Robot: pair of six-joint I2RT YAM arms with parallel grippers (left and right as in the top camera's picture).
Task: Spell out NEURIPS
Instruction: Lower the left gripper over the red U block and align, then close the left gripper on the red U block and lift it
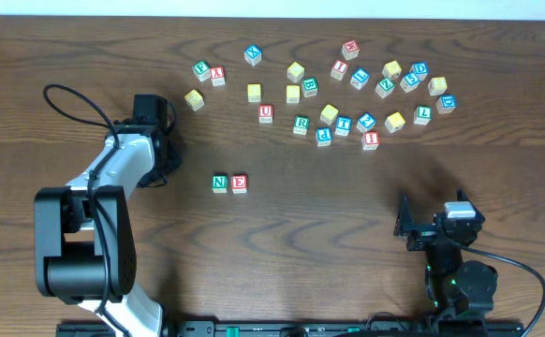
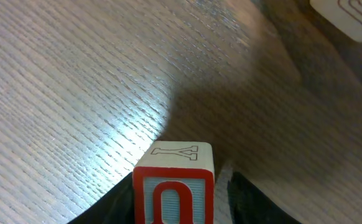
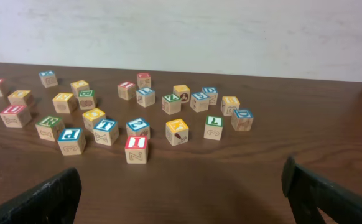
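a small wooden cube with a red letter (image 2: 173,171), perhaps u, sits inside the left end effector (image 2: 181,182), clamped or not i cannot tell; the right end effector (image 3: 181,193) is spread wide.

Left arm (image 1: 113,178) reaches from lower left up toward the upper left, left gripper (image 2: 181,182) fingers straddling a red-lettered cube (image 2: 171,158), can't tell if they're pinching it; right arm (image 1: 455,257) sits folded lower right, right gripper (image 3: 181,190) spread wide.
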